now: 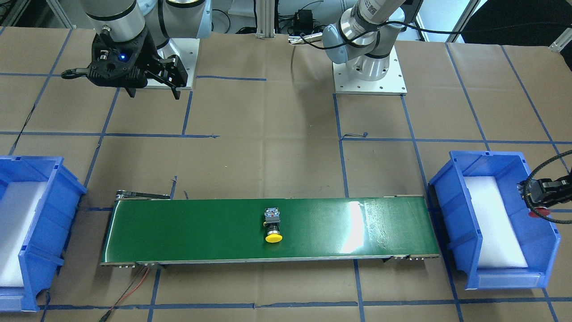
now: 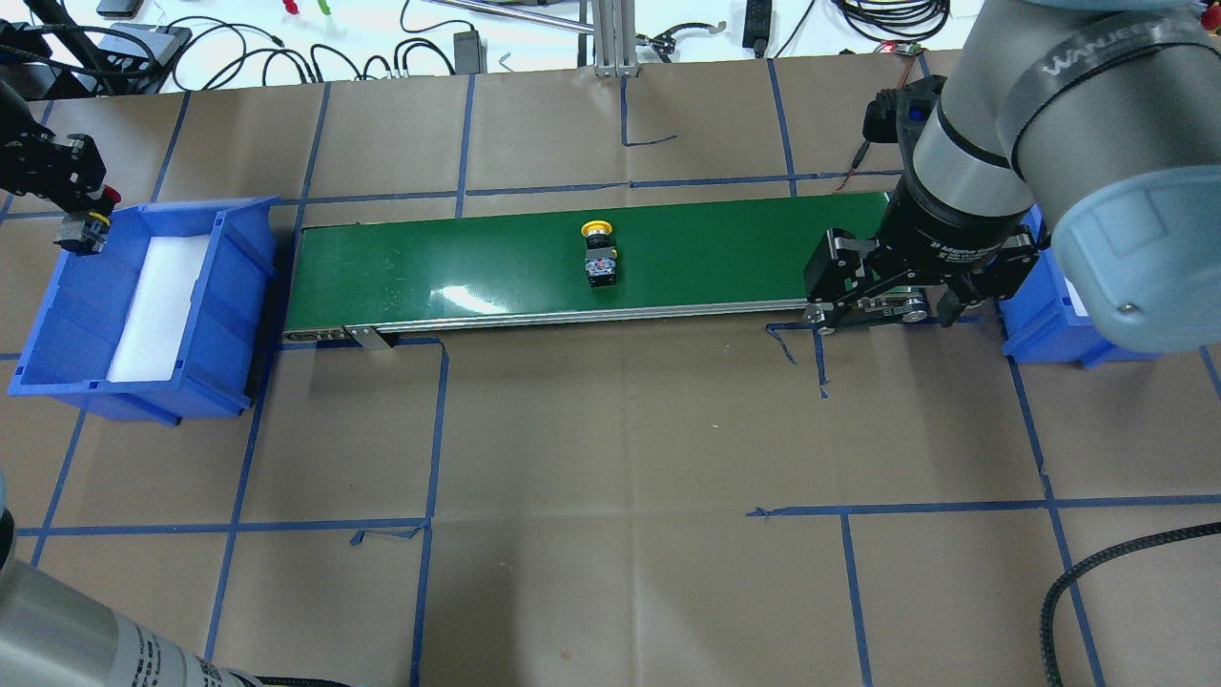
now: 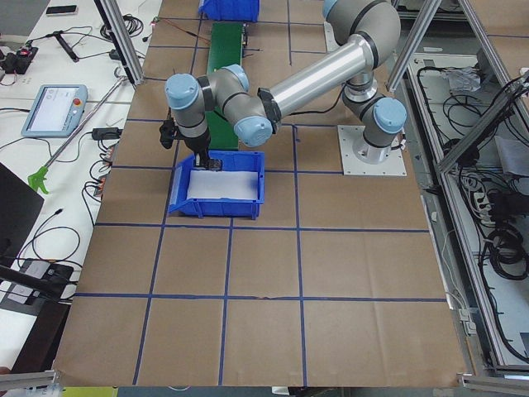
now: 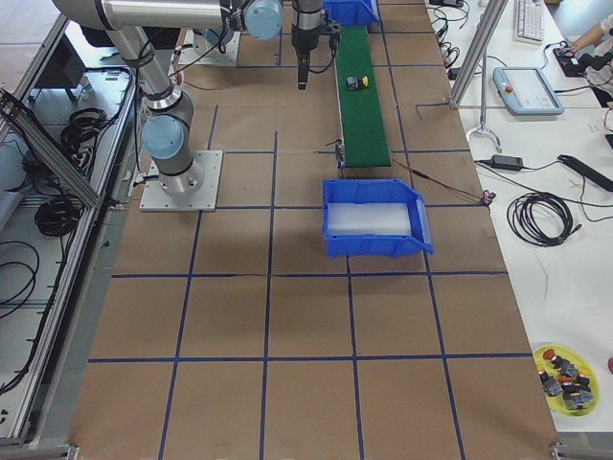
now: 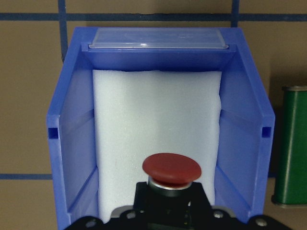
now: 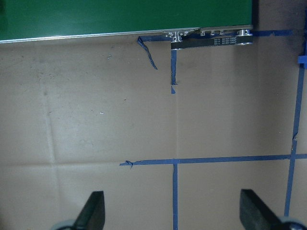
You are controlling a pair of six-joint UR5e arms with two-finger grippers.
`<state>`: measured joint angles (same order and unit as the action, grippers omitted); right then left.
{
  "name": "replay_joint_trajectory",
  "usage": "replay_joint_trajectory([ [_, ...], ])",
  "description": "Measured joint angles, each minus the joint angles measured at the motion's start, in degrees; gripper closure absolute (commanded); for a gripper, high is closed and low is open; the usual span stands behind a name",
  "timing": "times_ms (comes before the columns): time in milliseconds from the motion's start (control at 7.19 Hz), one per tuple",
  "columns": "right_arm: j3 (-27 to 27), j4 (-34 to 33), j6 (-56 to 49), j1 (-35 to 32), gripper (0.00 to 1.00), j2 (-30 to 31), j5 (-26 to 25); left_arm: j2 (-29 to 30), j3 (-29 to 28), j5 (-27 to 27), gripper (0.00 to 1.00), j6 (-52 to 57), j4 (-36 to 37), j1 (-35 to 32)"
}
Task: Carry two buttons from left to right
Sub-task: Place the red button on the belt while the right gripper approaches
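A yellow button (image 1: 273, 226) lies on its side in the middle of the green conveyor belt (image 1: 201, 228), also seen from overhead as the yellow button (image 2: 599, 253). The red button (image 5: 171, 168) is held in my left gripper (image 5: 168, 208), which is shut on its black body above the left blue bin (image 5: 76, 134). From overhead, that left gripper (image 2: 81, 218) sits over the bin's far end wall (image 2: 238, 286). My right gripper (image 2: 878, 305) hangs open over bare table beside the belt's right end, its fingers (image 6: 93, 213) wide apart with nothing between them.
A second blue bin (image 1: 67, 197) with white foam stands past the belt's right end, partly hidden behind my right arm overhead. A yellow dish of spare parts (image 4: 565, 379) sits off the table. Blue tape lines cross the brown paper surface.
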<state>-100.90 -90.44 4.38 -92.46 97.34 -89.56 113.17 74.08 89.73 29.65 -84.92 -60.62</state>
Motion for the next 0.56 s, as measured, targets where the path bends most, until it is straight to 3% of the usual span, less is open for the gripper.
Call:
replay_joint_trajectory([
  [556, 0.0, 0.0, -0.02, 0.0, 0.0, 0.03, 0.0, -0.43, -0.33, -0.1, 1.0, -7.44, -0.75, -7.84],
])
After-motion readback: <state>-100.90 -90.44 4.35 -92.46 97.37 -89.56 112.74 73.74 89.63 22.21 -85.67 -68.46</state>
